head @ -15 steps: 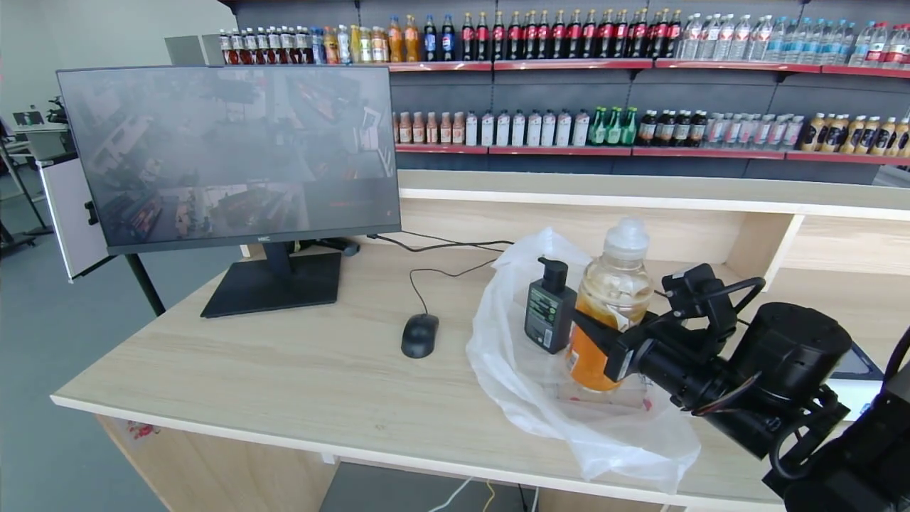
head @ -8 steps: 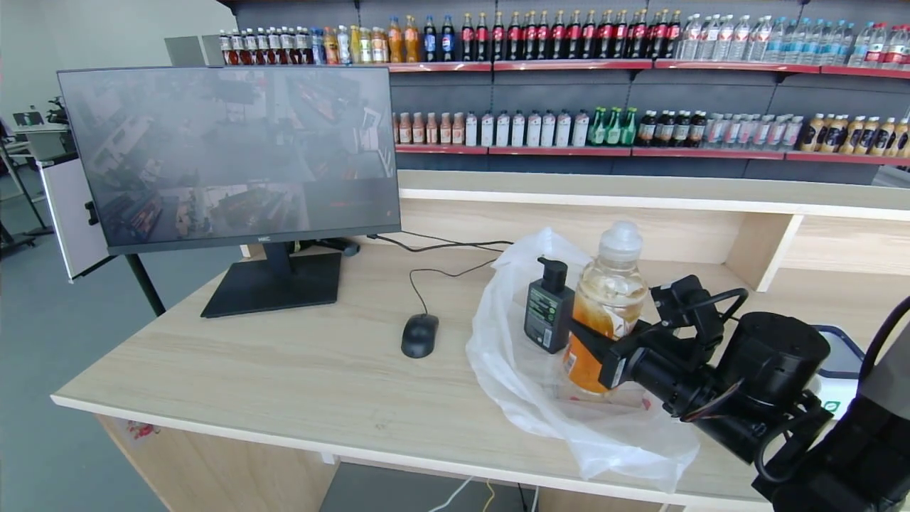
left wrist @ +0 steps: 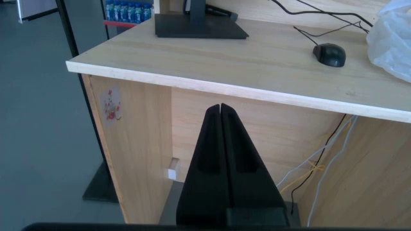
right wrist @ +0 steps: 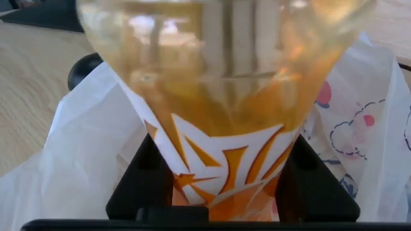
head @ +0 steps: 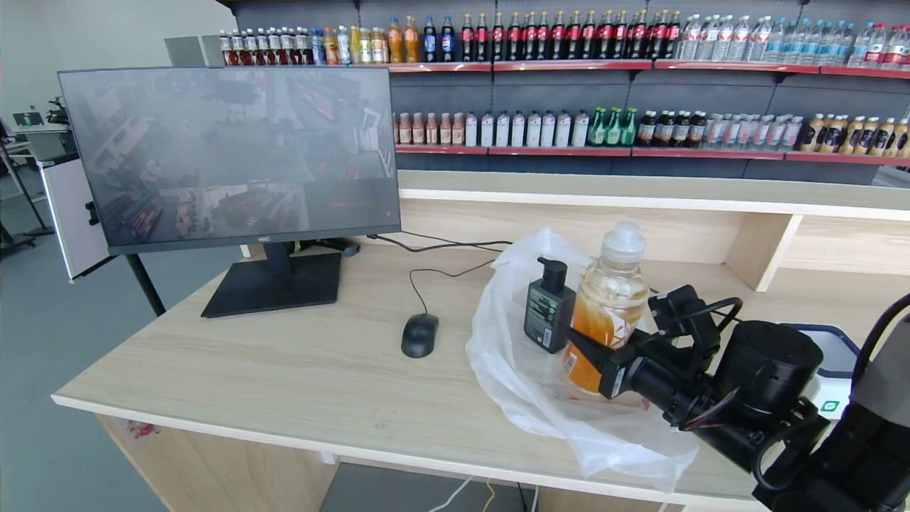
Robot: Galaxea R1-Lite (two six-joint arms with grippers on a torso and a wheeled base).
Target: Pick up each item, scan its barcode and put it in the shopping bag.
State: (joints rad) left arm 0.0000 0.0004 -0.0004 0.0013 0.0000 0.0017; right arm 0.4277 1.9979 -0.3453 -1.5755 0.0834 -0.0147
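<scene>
The right gripper (head: 596,346) is clamped on the labelled lower half of the juice bottle (head: 609,302), held upright over the open shopping bag (head: 522,387), just beside a dark pump bottle (head: 547,311). Being stiff, smooth plastic with liquid inside, the juice bottle likely handles heavy and slippery, so that low grip on the label looks soundest.

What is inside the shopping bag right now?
The shopping bag holds a dark pump bottle and, beside it, the orange drink bottle clamped in the right gripper. The gripper covers part of its base.
</scene>
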